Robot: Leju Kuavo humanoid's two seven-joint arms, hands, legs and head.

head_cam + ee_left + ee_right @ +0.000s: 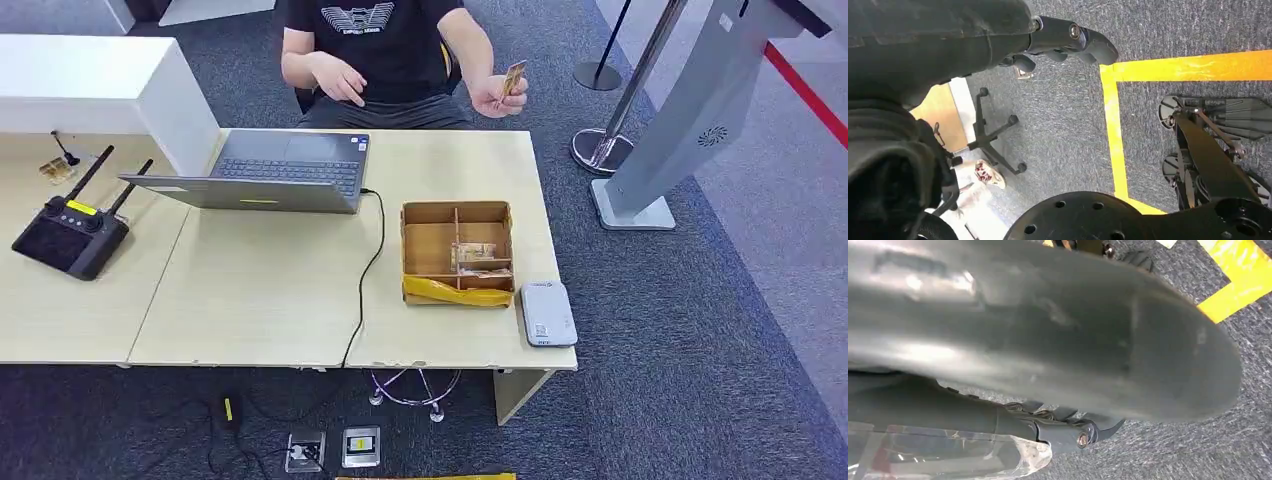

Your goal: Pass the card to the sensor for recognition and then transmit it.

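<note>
A person across the table holds a brown card upright in one hand, beyond the far edge. More cards lie in one compartment of a divided cardboard box. Just right of the box, at the table's front right corner, sits the flat grey sensor. My left hand hangs over grey carpet with its dark fingers loose and nothing in them. My right hand also hangs low. Its thick thumb stands apart from the dark fingers, with carpet showing between them.
An open laptop stands at the table's far middle, its black cable running to the front edge. A black remote controller lies at the left. A grey kiosk stand and a stanchion are on the right.
</note>
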